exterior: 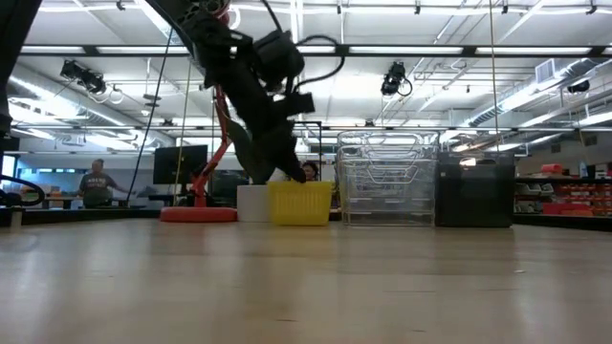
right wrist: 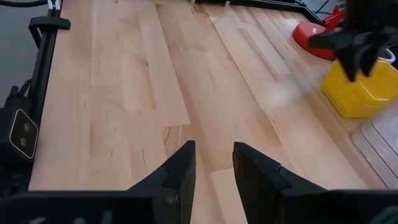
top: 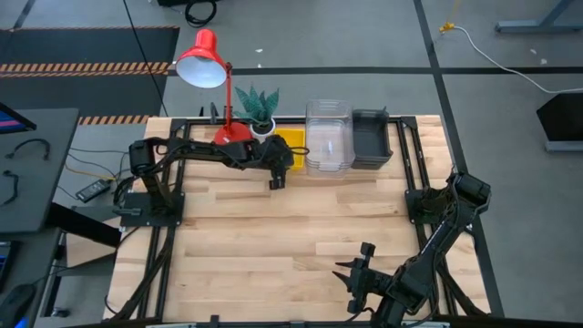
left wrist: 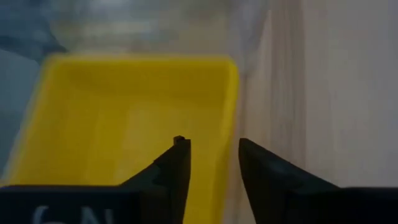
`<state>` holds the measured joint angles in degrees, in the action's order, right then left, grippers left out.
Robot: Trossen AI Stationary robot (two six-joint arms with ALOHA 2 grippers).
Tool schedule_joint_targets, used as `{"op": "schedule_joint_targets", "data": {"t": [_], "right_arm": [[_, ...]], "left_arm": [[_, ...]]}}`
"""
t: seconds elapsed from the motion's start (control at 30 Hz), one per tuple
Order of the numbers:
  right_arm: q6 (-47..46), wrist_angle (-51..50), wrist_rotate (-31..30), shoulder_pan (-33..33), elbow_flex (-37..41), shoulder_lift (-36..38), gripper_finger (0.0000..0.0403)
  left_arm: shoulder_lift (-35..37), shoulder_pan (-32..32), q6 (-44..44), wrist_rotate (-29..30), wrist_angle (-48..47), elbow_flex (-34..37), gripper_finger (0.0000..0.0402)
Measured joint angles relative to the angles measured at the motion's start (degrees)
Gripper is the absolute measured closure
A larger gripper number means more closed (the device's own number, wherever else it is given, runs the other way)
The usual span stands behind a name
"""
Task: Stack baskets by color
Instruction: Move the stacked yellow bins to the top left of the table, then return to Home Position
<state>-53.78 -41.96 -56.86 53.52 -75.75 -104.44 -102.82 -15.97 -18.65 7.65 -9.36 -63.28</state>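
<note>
A yellow basket sits on the table at the far edge, and it also shows in the low view. To its right stand stacked clear baskets and then dark grey baskets. My left gripper is open at the yellow basket's near end. One finger is inside the basket and one is outside the wall that faces the table's near edge. My right gripper hangs open over bare wood near the table's front right. My left gripper comes slanting down from the table's left, and its fingers stand on either side of the yellow basket's near wall. Whether either finger touches that wall, I cannot tell. The basket rests flat on the table.
A red desk lamp and a small potted plant stand just left of the yellow basket at the far edge. Black frame rails run along the table's sides. Bare wood stretches between the two arms.
</note>
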Motion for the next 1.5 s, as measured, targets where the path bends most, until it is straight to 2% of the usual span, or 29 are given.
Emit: {"op": "schedule_joint_targets", "data": {"t": [0.13, 0.27, 0.4, 0.5, 0.6, 0.77, 0.87, 0.97, 1.07, 1.27, 1.4, 1.5], "right_arm": [[-0.17, 0.09, 0.08, 0.0, 0.0, 0.0, 0.0291], [-0.25, 0.61, 1.49, 0.0, 0.0, 0.0, 0.0291], [-0.48, 1.14, 2.51, 0.0, 0.0, 0.0, 0.0291], [-1.17, 1.21, 2.77, 0.02, 0.0, 0.0, 0.0291], [-1.55, 1.23, 2.82, 0.02, 0.0, 0.0, 0.0291], [-0.62, 1.23, 2.8, 0.02, 0.0, 0.0, 0.029], [-0.17, 1.18, 2.69, 0.05, 0.0, 0.0, 0.029], [-0.23, 0.39, 2.85, 0.13, 0.0, 0.53, 0.0291], [-0.24, -0.29, 2.93, 0.15, 0.0, 1.93, 0.0291], [-0.24, -2.21, 2.91, 0.73, 0.0, 4.28, 0.0291], [-0.47, -5.18, 2.85, 1.83, 0.19, 4.39, 0.0293], [-6.28, -11.93, 5.85, 2.91, 2.83, 5.92, 0.031]], "left_arm": [[1.42, 0.77, 1.57, 0.01, -6.15, -4.72, 0.0242], [2.88, 2.41, 2.93, 0.12, -14.95, -9.56, 0.0241], [5.4, 5.62, 3.03, 1.85, -20.62, -10.68, 0.0262], [7.37, 8.09, 3.53, 1.84, -19.36, -7.72, 0.0293], [7.88, 9.01, 5.62, 1.22, -14.87, -2.01, 0.0333], [7.18, 7.05, 6.67, 1.97, 6.18, 11.17, 0.0393], [6.46, 4.68, 6.27, 2.29, 19.08, 16.37, 0.0392], [4.94, 1.74, 4.64, 1.11, 27.81, 18.64, 0.0388], [2.77, -0.82, 4.25, -1.97, 32.58, 18.98, 0.0394], [0.95, -1.73, 3.43, -3.34, 32.84, 16.76, 0.0391], [4.56, 0.69, 3.46, -0.97, 29.37, 15.87, 0.0384], [8.97, 4.28, 4.56, 1.34, 24.04, 15.18, 0.0392]]}}
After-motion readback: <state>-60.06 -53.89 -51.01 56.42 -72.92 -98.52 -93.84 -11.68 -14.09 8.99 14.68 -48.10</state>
